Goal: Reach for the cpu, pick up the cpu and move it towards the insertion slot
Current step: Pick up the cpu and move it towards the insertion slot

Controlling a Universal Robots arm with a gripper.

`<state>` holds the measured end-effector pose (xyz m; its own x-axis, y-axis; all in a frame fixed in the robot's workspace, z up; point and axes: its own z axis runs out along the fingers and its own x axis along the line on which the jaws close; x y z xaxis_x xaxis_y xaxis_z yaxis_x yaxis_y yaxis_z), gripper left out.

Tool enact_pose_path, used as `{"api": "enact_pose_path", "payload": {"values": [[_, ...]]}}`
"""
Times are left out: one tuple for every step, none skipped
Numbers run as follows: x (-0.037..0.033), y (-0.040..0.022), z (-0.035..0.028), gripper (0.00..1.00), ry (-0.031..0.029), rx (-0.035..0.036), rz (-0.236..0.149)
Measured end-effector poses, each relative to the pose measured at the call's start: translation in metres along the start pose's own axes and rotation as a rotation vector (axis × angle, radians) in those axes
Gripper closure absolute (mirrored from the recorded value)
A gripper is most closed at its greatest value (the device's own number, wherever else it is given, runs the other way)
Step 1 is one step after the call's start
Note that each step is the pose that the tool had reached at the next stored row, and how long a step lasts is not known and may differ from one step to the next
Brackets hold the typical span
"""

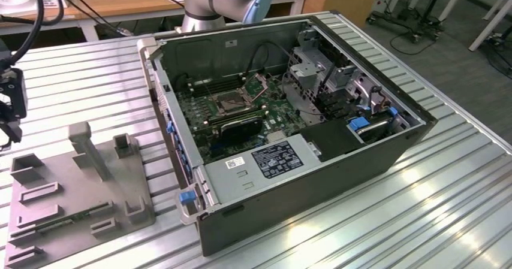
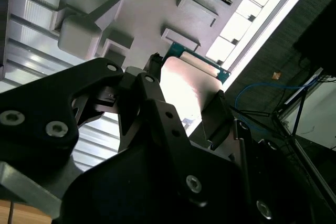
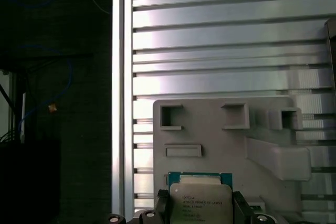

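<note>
Black end effector (image 3: 199, 205) is clamped on the small silvery square cpu (image 3: 199, 192) by two opposite edges, up above the grey plastic tray (image 3: 210, 129), and the bracket-framed dark insertion slot (image 1: 227, 104) lies well off toward the exterior view's right.

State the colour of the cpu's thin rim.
Green, seen best on the cpu in the first wrist view.

Pale silvery cpu (image 3: 199, 204) with green rim; grey tray (image 3: 220, 142); ribbed silver table (image 3: 210, 40).
</note>
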<state>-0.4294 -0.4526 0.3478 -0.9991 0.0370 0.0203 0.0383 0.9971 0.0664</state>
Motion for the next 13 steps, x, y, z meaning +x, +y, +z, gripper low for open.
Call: {"api": "enact_pose_path", "payload": {"values": [[0.0,0.0001,-0.001,0.45,-0.0001,0.0,0.0],[0.0,0.0001,-0.0018,0.45,-0.0001,0.0,0.0],[0.0001,0.0002,-0.0025,0.45,-0.0001,-0.0001,0.0],[0.0,0.0002,-0.0027,0.45,-0.0002,-0.0002,0.0],[0.0,0.0002,-0.0027,0.45,-0.0002,-0.0002,0.0],[-0.0001,0.0002,-0.0029,0.45,-0.0001,0.0,0.0],[-0.0002,0.0002,-0.0029,0.45,0.0001,0.0,0.0],[-0.0003,0.0002,-0.0029,0.45,0.0,0.0,0.0],[-0.0003,0.0002,-0.0029,0.45,0.0,0.0,0.0],[-0.0004,0.0002,-0.0029,0.45,0.0,0.0,0.0],[-0.0004,0.0002,-0.0029,0.45,0.0,0.0,0.0],[-0.0006,0.0002,-0.0029,0.45,0.0,0.0,0.0],[-0.0008,0.0002,-0.0029,0.45,0.0,0.0,0.0]]}}
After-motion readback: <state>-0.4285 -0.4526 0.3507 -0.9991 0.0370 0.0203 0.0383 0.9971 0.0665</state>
